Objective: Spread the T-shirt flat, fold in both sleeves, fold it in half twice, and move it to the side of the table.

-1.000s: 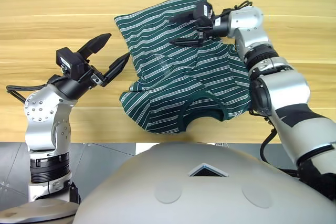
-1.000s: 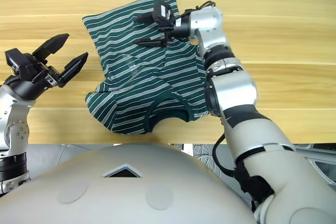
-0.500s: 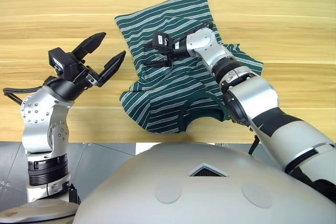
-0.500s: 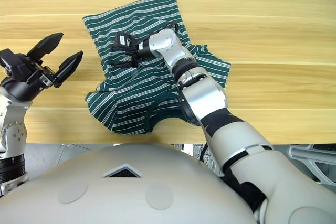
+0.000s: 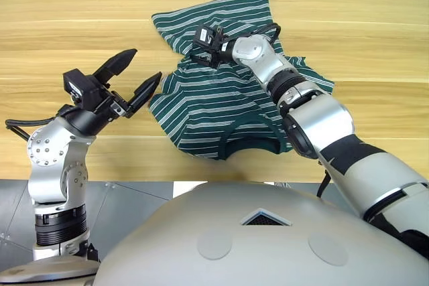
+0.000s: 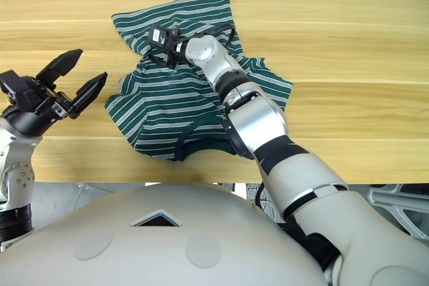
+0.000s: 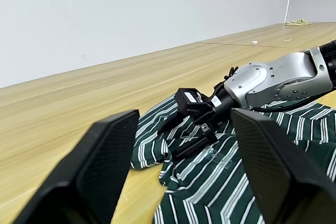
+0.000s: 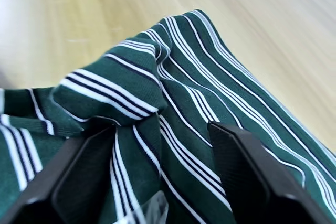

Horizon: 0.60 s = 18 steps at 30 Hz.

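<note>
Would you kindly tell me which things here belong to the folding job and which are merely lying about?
Job: T-shirt; right gripper, open over it; left gripper, open beside it; table.
Lying about: small white bit and pale scrap far along the table.

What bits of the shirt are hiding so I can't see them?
- Which folds of the T-shirt are sleeves: eye views, cloth bunched up.
- Cloth under the right arm: eye views, the arm covers it.
- Whether the right gripper touches cloth: eye views, too small.
- Shirt's near part: left wrist view, left gripper blocks it.
</note>
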### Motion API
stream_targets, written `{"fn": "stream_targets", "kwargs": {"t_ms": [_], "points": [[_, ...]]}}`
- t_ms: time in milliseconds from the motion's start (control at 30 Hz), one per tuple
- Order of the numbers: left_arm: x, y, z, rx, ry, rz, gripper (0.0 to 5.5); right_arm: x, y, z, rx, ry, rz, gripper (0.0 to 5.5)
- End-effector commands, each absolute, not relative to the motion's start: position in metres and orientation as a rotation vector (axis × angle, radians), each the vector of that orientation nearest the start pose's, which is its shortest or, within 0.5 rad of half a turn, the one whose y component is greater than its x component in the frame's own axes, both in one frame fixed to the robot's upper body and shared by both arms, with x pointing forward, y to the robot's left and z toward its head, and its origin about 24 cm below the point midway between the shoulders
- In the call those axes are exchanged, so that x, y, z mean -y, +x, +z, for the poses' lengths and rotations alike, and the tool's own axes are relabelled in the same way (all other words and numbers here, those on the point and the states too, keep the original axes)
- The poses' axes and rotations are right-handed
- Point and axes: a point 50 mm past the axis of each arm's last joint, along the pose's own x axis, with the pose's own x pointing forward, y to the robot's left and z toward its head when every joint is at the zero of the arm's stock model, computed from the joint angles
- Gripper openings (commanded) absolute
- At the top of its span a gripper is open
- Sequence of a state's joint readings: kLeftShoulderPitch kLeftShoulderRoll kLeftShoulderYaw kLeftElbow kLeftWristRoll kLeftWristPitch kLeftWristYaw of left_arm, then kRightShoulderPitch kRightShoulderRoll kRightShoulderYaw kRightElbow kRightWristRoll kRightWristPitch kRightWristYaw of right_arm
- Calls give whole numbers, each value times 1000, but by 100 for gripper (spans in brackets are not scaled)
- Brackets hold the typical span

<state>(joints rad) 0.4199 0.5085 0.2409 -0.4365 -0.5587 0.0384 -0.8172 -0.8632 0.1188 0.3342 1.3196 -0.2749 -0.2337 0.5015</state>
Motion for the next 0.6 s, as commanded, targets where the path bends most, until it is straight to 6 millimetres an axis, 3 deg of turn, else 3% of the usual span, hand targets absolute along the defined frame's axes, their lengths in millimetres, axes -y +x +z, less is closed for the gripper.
{"fn": "stream_targets", "kwargs": {"t_ms": [33, 400, 600], "points": [[-222, 160, 97, 45, 24, -723, 311, -11, 320, 8, -366, -547, 1033, 325], [-216, 160, 95, 45, 11, -734, 311, 0, 305, 0, -396, -395, 1292, 325], [-187, 161, 64, -66, 157, -757, 311, 0, 298, -3, -368, -378, 1355, 325]]}}
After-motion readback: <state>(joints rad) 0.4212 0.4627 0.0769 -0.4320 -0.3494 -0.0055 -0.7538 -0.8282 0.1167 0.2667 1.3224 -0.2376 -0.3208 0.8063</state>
